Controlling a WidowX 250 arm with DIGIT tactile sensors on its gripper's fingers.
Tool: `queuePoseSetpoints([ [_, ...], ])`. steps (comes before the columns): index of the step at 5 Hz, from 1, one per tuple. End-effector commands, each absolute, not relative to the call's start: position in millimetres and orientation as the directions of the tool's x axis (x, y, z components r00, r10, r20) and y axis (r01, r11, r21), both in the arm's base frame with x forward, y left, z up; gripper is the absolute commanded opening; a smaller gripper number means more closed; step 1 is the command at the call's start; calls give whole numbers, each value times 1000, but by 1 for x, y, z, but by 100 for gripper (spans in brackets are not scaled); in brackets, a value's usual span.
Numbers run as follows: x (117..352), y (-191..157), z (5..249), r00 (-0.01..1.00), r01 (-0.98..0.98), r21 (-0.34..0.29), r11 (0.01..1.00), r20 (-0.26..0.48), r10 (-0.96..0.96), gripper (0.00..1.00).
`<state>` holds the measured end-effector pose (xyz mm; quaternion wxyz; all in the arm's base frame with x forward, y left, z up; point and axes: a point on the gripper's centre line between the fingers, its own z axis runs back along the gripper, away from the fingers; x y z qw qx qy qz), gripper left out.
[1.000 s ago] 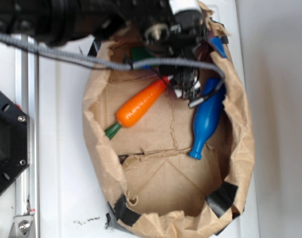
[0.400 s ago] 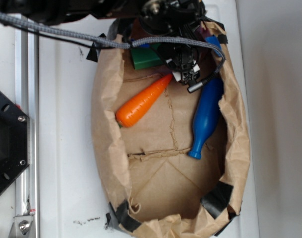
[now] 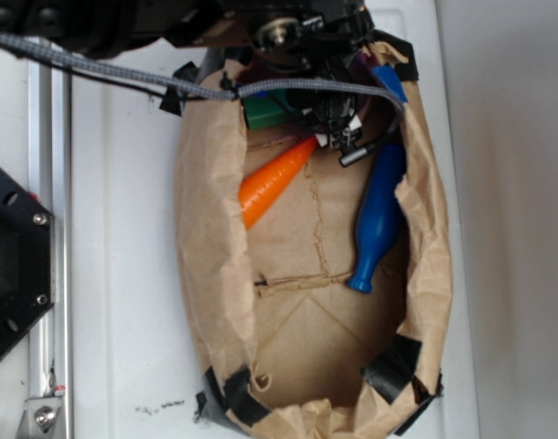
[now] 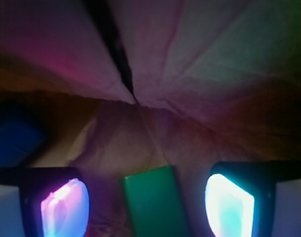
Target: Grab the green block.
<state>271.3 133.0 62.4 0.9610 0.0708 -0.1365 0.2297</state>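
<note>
Paper bag (image 3: 206,274) holds an orange carrot (image 3: 272,180), a blue bottle (image 3: 375,219) and the green block (image 4: 155,202), which sits between the spread, unclenched gripper (image 4: 148,207) fingers (image 4: 228,205).

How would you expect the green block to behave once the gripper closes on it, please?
The green block looks solid and flat-sided, so it probably stays stiff and won't roll. Its smooth, rounded edges might slip between the pads. Lying on crumpled paper bag, it may shift slightly when touched.

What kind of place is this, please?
Probably a robot test bench: a white table with a metal rail, and a taped paper bag holding toys, including a green block.
</note>
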Motion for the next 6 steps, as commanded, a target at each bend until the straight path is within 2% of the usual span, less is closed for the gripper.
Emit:
queuePoseSetpoints([
  [1,270,137,51,860,-453,67,889,295,416,100],
  [3,268,118,21,943,-267,6,964,206,260,100],
  [4,265,114,16,960,-206,-3,979,195,203,100],
  [6,265,114,16,956,-201,9,979,218,195,0],
])
